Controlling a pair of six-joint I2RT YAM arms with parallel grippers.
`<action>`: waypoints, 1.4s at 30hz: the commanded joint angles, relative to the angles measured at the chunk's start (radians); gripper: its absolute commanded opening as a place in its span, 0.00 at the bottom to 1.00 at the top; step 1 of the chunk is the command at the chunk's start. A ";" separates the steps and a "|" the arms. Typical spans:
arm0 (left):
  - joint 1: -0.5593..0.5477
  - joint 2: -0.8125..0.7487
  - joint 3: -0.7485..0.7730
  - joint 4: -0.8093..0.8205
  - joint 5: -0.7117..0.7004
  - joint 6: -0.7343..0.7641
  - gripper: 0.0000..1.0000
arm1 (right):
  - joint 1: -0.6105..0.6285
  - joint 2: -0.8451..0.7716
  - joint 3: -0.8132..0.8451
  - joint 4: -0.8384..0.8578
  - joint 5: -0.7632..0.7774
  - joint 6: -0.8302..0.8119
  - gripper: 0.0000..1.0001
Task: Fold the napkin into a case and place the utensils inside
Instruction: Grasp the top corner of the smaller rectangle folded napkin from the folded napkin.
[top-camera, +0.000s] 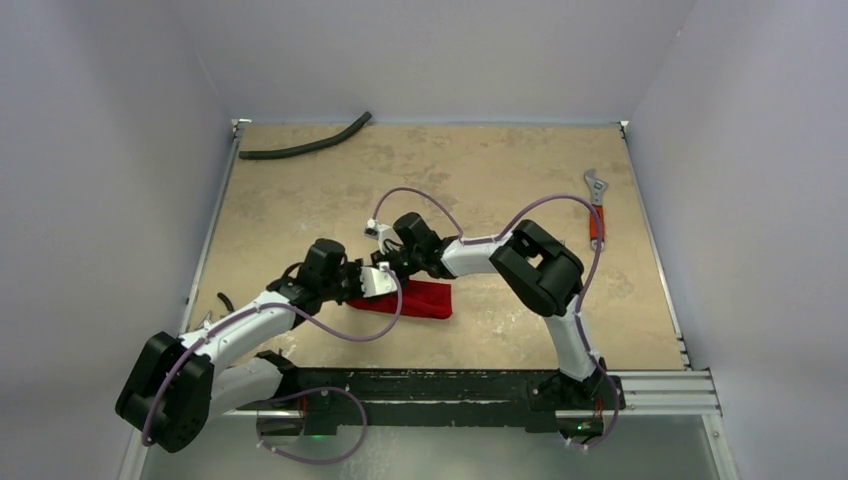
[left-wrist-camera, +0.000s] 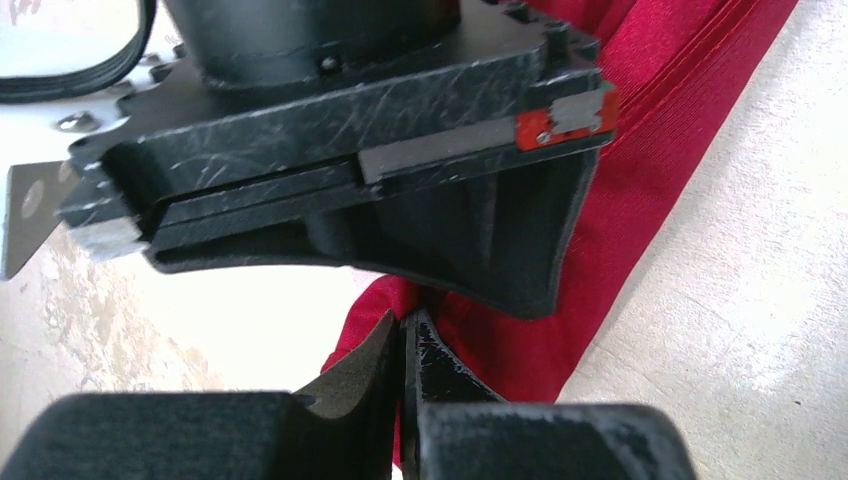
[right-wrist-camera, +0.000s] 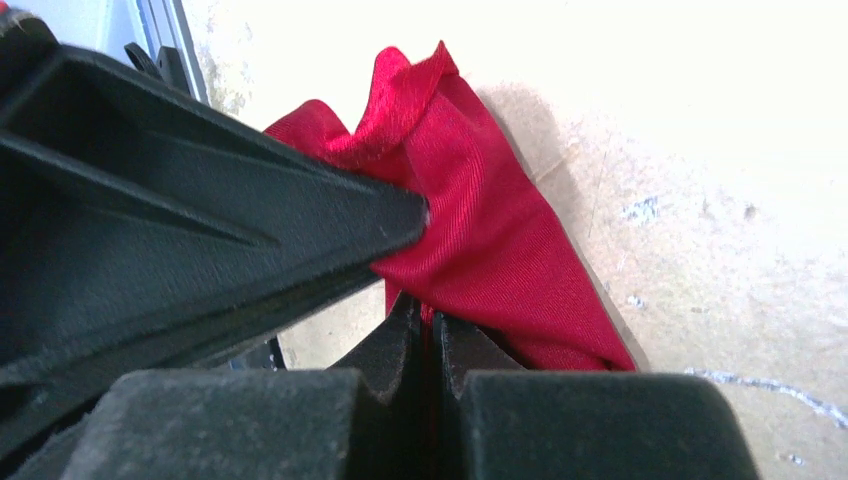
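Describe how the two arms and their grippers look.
The left arm and the right arm both have white links between bulky black joint housings, and each trails a looping mauve cable. The left gripper and the right gripper have matte black, scuffed, wedge-shaped plastic fingers.

Left arm (top-camera: 235, 330) and right arm (top-camera: 535, 265) with white links and bulky black joints, thin purple cables (top-camera: 410, 189) along them, left gripper (left-wrist-camera: 402, 340) of matte black plastic
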 joint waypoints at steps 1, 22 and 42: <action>-0.011 0.007 -0.016 0.029 0.046 0.026 0.00 | -0.008 0.040 0.065 -0.062 0.022 -0.042 0.00; -0.020 0.023 -0.005 0.041 -0.048 0.125 0.06 | -0.025 0.140 0.070 -0.074 -0.049 -0.048 0.00; -0.020 0.055 0.024 0.015 -0.127 -0.036 0.96 | -0.032 0.127 0.017 -0.020 -0.053 -0.029 0.00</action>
